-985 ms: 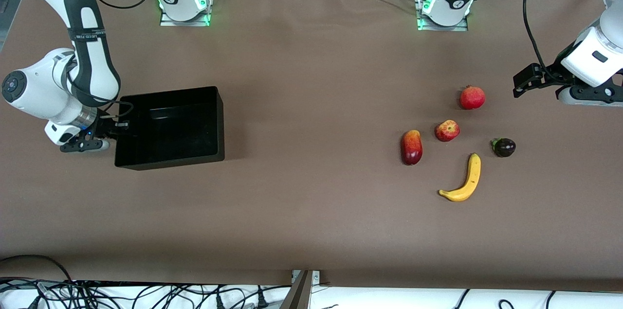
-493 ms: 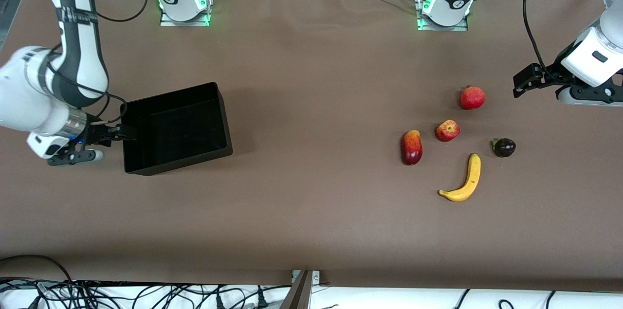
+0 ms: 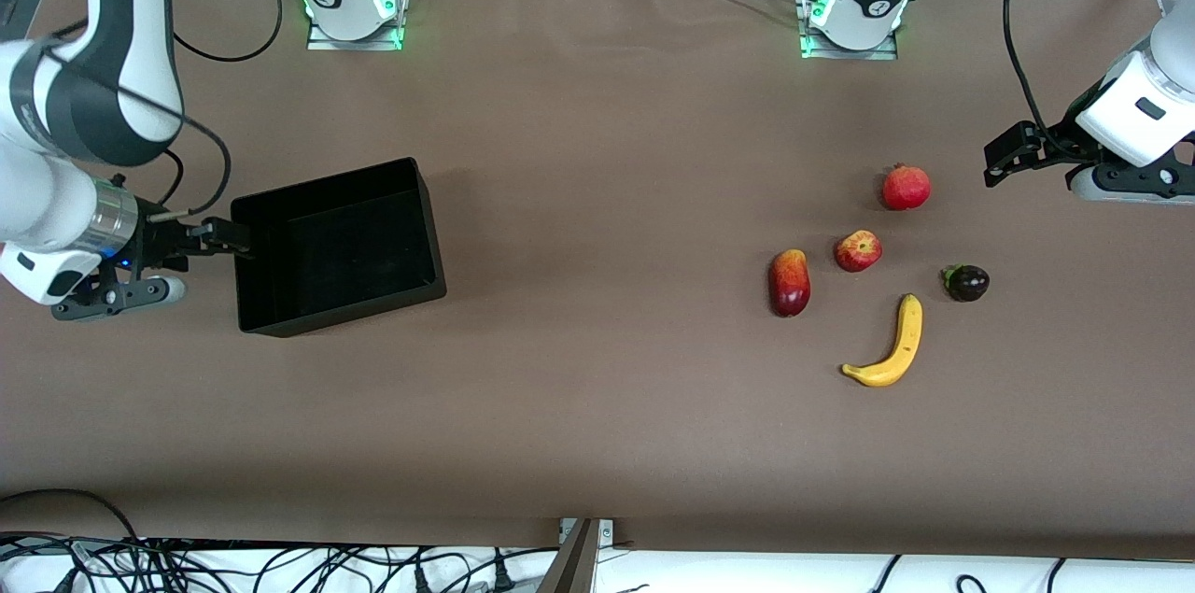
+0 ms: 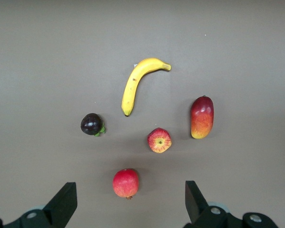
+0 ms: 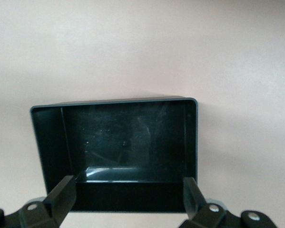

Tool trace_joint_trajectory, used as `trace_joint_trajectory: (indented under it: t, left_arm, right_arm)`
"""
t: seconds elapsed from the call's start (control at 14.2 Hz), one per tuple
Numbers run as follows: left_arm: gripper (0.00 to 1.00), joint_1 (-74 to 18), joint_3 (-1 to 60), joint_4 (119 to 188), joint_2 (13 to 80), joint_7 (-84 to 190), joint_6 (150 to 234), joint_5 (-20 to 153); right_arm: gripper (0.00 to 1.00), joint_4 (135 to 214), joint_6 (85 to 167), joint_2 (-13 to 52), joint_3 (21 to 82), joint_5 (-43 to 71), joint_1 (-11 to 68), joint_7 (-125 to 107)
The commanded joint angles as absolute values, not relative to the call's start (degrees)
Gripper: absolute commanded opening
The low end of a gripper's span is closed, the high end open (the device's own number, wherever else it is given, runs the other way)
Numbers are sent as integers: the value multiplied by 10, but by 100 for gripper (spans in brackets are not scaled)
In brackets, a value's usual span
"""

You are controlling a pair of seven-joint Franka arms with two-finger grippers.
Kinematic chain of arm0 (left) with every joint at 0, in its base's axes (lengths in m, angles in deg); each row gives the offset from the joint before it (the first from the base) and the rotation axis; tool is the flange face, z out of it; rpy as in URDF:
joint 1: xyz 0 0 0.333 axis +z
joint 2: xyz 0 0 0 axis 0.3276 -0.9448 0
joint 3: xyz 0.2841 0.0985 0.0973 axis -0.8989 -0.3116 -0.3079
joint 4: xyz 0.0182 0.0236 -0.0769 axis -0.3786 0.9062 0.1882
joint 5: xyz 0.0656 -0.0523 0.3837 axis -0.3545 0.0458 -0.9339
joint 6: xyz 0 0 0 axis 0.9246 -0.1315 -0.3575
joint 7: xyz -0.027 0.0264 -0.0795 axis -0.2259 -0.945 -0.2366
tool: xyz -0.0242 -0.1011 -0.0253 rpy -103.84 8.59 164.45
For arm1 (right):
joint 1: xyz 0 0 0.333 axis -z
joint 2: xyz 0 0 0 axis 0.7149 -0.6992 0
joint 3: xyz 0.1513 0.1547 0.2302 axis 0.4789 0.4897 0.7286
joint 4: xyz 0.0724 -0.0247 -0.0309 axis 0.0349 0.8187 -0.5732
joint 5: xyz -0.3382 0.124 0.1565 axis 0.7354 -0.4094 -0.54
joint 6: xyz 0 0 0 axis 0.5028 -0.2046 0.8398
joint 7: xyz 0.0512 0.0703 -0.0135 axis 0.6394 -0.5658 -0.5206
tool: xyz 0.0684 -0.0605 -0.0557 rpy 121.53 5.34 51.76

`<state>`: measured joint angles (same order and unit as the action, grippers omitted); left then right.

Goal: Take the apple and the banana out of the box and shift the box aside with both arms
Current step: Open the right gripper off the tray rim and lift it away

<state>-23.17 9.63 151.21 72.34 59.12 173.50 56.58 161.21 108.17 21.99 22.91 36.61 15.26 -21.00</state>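
One black box sits empty toward the right arm's end of the table, the right gripper raised well above its wall, fingers spread, holding nothing. Five fruits lie toward the left arm's end: one pomegranate, one apple, one mango, one purple fruit, one banana. The left gripper waits over the table by the pomegranate, fingers apart.

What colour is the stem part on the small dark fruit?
Green, on the dark purple fruit; it shows best in the left wrist view.

Box; five fruits well apart
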Motion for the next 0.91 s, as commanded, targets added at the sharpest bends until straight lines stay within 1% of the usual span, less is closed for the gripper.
trace_joint_trajectory:
  t: [0.0, 0.21, 0.42, 0.56, 0.7, 0.84]
  left_arm:
    - [100, -238, 93, 1497, 719, 589, 1716, 568]
    - [100, -238, 93, 1497, 719, 589, 1716, 568]
    - [100, -239, 93, 1497, 719, 589, 1716, 568]
    - [100, -237, 92, 1497, 718, 588, 1715, 569]
    - [100, -233, 89, 1497, 719, 594, 1711, 569]
    - [100, -233, 89, 1497, 719, 581, 1712, 569]
  right_arm:
    - [100, 1606, 1045, 259, 224, 397, 134, -195]
    - [100, 1613, 1000, 312, 230, 426, 123, -170]
    - [100, 1642, 988, 378, 295, 484, 149, -114]
    - [100, 1647, 985, 394, 349, 488, 206, -113]
    - [100, 1653, 981, 407, 436, 489, 294, -112]
    - [100, 1688, 992, 436, 488, 492, 349, -111]
